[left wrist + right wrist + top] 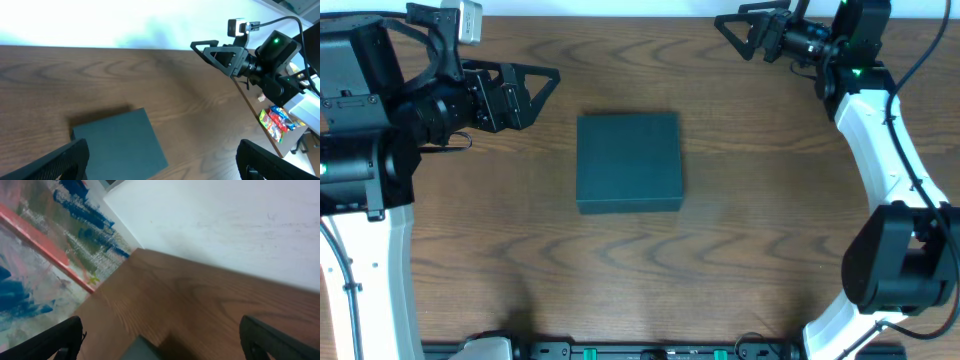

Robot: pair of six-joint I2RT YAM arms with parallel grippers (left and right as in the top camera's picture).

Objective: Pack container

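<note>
The container (628,160) is a dark, square, shallow box lying shut in the middle of the wooden table. My left gripper (545,95) hovers to its upper left, open and empty, pointing right. My right gripper (732,35) is at the table's far right corner, also open and empty, pointing left. In the left wrist view the container (120,140) lies low between my left gripper's (160,165) wide-spread fingers (60,162), and the right gripper (205,50) shows across the table. In the right wrist view only one corner of the container (142,351) shows between my right gripper's (162,342) fingers (275,340).
Colourful snack packets (275,122) lie beyond the table's right edge. A white wall (225,225) runs behind the table. A brightly painted surface (40,255) lies past the table edge in the right wrist view. Both arm bases stand at the table's near edge.
</note>
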